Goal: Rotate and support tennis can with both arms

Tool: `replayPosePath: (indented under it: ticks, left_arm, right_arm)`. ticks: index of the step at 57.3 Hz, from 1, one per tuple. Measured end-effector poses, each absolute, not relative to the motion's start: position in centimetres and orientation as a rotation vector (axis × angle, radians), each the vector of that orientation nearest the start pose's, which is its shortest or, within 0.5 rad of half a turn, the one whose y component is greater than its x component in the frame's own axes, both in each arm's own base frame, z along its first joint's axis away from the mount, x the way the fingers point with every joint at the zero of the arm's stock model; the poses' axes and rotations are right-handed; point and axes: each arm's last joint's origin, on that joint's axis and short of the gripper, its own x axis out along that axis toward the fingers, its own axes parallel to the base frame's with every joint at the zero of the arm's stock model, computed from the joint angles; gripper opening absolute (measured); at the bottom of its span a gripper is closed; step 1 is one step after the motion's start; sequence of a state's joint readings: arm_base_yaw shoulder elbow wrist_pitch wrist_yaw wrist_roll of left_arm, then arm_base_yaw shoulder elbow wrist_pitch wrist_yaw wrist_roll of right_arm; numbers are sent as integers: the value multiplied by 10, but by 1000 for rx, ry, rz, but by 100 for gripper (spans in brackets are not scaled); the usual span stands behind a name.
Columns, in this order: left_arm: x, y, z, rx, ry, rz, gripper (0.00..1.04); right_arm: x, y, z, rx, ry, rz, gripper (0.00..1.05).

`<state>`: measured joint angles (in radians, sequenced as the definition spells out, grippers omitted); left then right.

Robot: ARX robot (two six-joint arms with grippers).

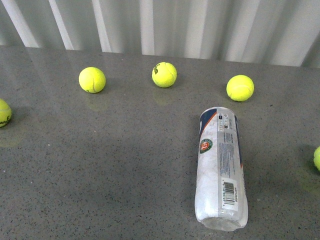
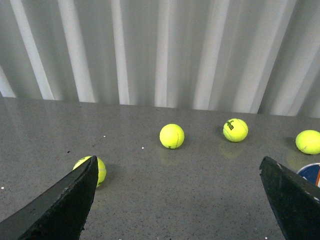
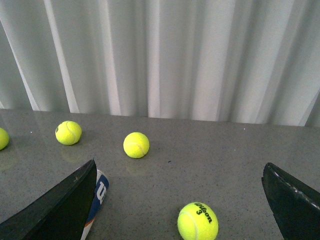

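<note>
The tennis can (image 1: 221, 167) lies on its side on the grey table, right of centre, its clear end towards me and its blue-and-white end pointing away. Its round red-green emblem and barcode face up. Neither arm shows in the front view. My left gripper (image 2: 177, 200) is open and empty above bare table; a sliver of the can (image 2: 311, 172) shows beside one finger. My right gripper (image 3: 180, 205) is open and empty; the can's blue W end (image 3: 99, 195) peeks out behind one finger (image 3: 60, 205).
Several yellow-green tennis balls lie around: three in a row at the back (image 1: 92, 79) (image 1: 164, 74) (image 1: 240, 88), one at the left edge (image 1: 4, 112), one at the right edge (image 1: 317, 158). A Wilson ball (image 3: 198, 221) sits between the right gripper's fingers. A white corrugated wall (image 1: 160, 25) backs the table.
</note>
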<state>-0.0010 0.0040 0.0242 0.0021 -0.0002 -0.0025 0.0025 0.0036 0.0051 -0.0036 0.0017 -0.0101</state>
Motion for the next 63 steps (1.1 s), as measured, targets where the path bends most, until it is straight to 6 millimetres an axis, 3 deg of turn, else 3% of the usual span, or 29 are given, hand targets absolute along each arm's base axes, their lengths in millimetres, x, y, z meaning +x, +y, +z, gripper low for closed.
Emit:
replayPosePath:
  ticks: [49, 52, 55, 59, 63]
  left_arm:
    - [96, 0, 172, -2, -22, -1, 98]
    - [96, 0, 172, -2, -22, -1, 98]
    - [96, 0, 172, -3, -22, 3, 98]
    - [96, 0, 172, -2, -22, -3, 98]
    - [96, 0, 172, -2, -22, -1, 98]
  right_arm:
    - [98, 0, 165, -10, 3, 0, 98]
    - [99, 0, 166, -11, 42, -97, 98]
    - [104, -1, 177, -5, 61, -221, 98]
    - [118, -7, 205, 22, 16, -301, 98]
    - [160, -22, 248, 78, 13, -326, 98]
